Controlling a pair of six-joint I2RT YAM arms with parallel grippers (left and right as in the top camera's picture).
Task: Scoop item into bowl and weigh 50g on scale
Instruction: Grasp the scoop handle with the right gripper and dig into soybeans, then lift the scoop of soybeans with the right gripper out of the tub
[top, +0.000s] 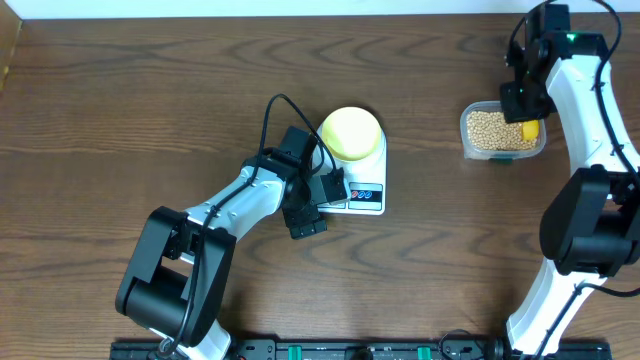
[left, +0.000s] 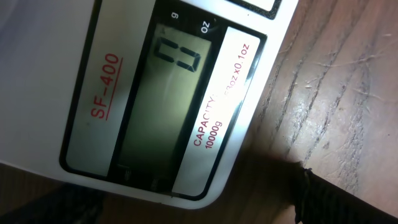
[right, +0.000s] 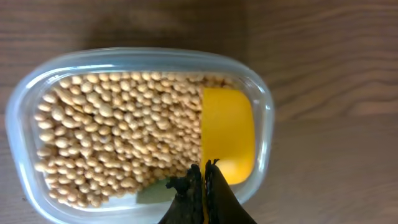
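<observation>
We see a brown wooden table (top: 150, 100). Near its middle sits the white scale (top: 366, 192), its display (left: 168, 106) reading zero. The left gripper (top: 322, 205) sits at the scale's 8 o'clock, jaws spread wide. The pale yellow bowl (top: 350, 133) rests on the scale's 12 o'clock end. Towards 2 o'clock a clear tub (top: 503, 153) holds the beans (right: 118, 137). The right gripper (right: 204, 186) hangs over them, jaws pressed together on a yellow scoop.

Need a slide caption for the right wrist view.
Shut right pincer over a clear tub of beans, yellow scoop held in its tips.
</observation>
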